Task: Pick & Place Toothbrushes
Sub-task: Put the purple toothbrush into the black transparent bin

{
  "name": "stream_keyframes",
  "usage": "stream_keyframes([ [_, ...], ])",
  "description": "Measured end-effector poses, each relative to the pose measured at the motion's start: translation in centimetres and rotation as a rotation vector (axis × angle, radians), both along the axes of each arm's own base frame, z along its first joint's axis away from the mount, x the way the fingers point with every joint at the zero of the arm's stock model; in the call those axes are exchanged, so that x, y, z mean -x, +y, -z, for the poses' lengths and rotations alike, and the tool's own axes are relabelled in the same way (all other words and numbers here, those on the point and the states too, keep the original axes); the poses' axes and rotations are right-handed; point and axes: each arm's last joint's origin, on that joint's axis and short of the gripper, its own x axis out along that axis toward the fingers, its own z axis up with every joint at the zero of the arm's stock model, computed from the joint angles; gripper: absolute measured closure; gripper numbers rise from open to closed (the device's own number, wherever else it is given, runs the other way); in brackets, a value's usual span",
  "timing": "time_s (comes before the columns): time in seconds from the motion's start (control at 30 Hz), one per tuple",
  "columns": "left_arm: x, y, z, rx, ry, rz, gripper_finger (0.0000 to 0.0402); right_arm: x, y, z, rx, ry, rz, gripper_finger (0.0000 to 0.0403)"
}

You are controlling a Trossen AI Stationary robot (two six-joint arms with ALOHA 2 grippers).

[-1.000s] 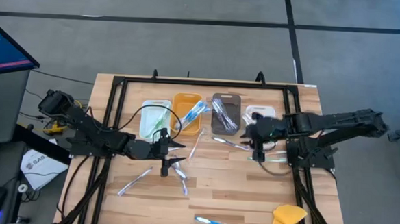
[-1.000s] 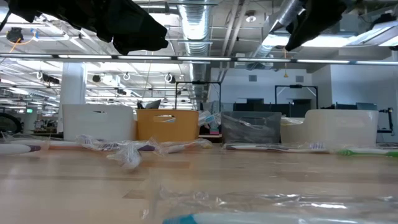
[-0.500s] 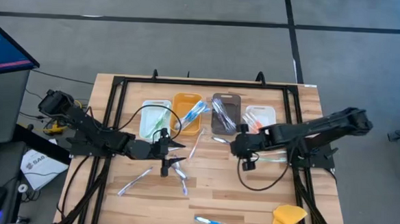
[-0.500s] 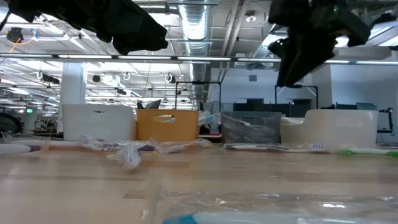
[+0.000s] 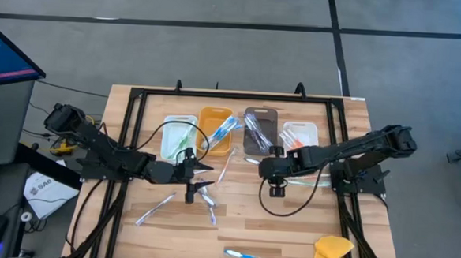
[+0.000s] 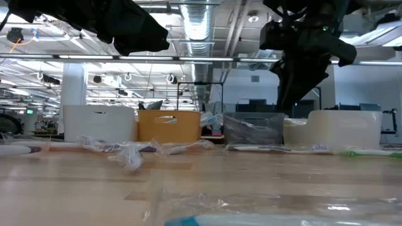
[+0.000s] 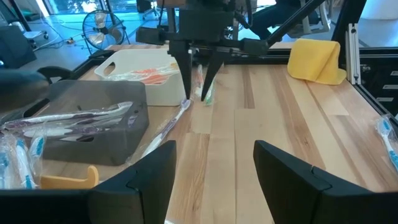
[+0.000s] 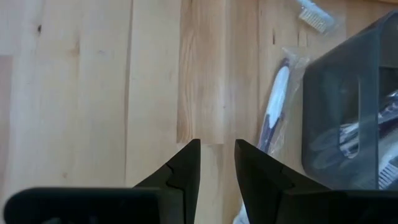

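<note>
Right gripper (image 8: 217, 163) hangs empty, fingers slightly apart, over bare wood beside the wrapped white-handled toothbrush (image 8: 275, 106) next to the smoky grey plastic bin (image 8: 351, 106), probably lining up a grab; left gripper (image 5: 193, 177) waits half open

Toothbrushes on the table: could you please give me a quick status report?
Right gripper empty, fingers parted, above bare wood beside grey bin. Left gripper open over loose toothbrushes. Nothing in the way.
</note>
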Motion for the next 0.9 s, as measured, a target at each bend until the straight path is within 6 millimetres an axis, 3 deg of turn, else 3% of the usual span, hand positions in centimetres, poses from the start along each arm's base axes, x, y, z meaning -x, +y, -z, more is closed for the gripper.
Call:
stream_keyframes([
  [0.3,0.0,0.0,0.1,-0.005,0.012,0.0,0.0192,0.0,-0.1,0.3,-0.017,0.016,0.041,0.031],
  [0.73,0.1,0.0,0.2,-0.007,0.017,0.0,0.0192,-1.4,-2.0,4.8,-0.008,0.178,0.194,0.031],
  [0.9,0.1,0.0,0.2,-0.007,0.017,0.0,0.0192,-1.5,-2.8,5.4,0.013,0.19,0.278,0.031],
])
